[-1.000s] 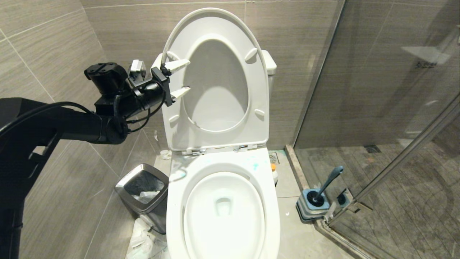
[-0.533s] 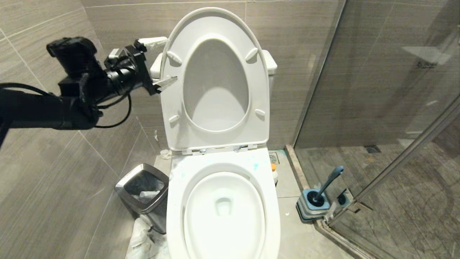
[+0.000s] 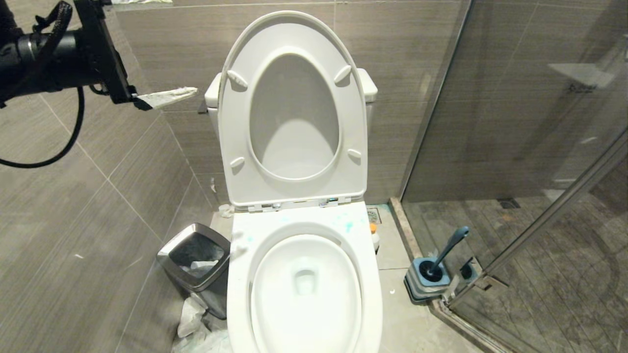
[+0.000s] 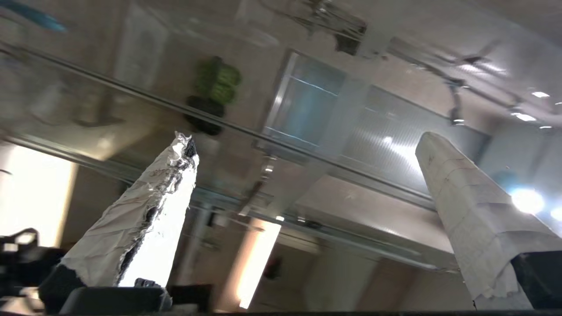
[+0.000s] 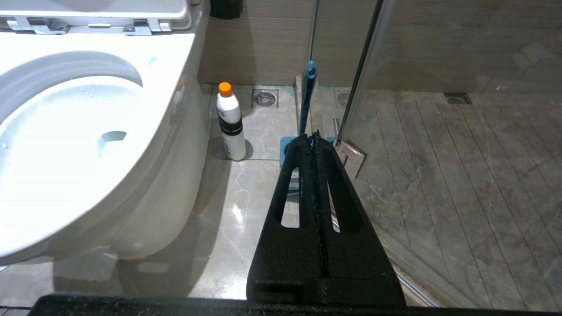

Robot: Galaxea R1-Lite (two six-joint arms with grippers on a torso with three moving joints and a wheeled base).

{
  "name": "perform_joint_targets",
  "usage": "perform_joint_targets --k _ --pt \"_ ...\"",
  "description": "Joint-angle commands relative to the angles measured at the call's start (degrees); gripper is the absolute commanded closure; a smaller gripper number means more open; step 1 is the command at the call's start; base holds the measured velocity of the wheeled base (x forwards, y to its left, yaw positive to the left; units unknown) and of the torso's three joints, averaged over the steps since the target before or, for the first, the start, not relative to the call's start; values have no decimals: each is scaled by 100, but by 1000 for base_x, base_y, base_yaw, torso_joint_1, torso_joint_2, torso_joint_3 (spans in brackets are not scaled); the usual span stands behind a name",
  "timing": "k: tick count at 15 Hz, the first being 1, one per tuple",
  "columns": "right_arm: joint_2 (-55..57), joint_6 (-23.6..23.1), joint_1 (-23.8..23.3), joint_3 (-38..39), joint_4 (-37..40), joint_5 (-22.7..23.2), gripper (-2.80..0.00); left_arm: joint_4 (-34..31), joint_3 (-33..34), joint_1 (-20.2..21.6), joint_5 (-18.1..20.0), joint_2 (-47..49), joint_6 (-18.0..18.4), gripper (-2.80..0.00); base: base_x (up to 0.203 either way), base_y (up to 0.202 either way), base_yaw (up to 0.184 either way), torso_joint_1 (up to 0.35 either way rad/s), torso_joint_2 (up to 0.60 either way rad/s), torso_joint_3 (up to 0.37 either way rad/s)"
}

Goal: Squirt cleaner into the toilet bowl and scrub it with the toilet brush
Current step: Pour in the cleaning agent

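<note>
The white toilet bowl (image 3: 240, 274) stands open, its seat and lid (image 3: 294, 29) raised against the tank. Turquoise splashes of cleaner (image 3: 349, 226) mark the back of the rim. The cleaner's white bottle with an orange cap (image 5: 231, 125) stands on the floor beside the bowl. The toilet brush (image 3: 449, 250) leans in its blue-grey holder (image 3: 417, 289) by the shower door. My left gripper (image 3: 184, 45) is high at the upper left, away from the lid, open and empty. My right gripper (image 5: 313, 136) is shut on nothing, low over the floor, pointing toward the brush handle (image 5: 307, 96).
A steel-rimmed black bin (image 3: 196, 260) stands left of the bowl, with crumpled paper (image 3: 196, 323) on the floor before it. The glass shower door (image 3: 515, 147) closes off the right side. A floor drain (image 5: 264, 98) lies behind the bottle.
My left arm has lifted and pulled back to the left, away from the raised seat, with its wrist turning. The gripper stayed open. The toilet, bottle and brush have not moved.
</note>
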State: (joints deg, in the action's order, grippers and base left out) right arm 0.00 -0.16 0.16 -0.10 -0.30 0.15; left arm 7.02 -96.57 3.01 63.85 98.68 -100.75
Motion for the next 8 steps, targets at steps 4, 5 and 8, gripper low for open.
perform_joint_targets --k 4,5,8 --pt "9 -2 2 2 3 3 0 -3073 1173 -362 -2002 -223 1566 -280 0 0 0 0 0 0" --pt "9 -2 2 1 -5 3 0 -3084 1401 -512 -2582 -254 2808 -280 0 0 0 0 0 0" --pt "9 -2 2 1 -5 3 0 -2465 1676 -739 -3723 -507 7069 -280 0 0 0 0 0 0"
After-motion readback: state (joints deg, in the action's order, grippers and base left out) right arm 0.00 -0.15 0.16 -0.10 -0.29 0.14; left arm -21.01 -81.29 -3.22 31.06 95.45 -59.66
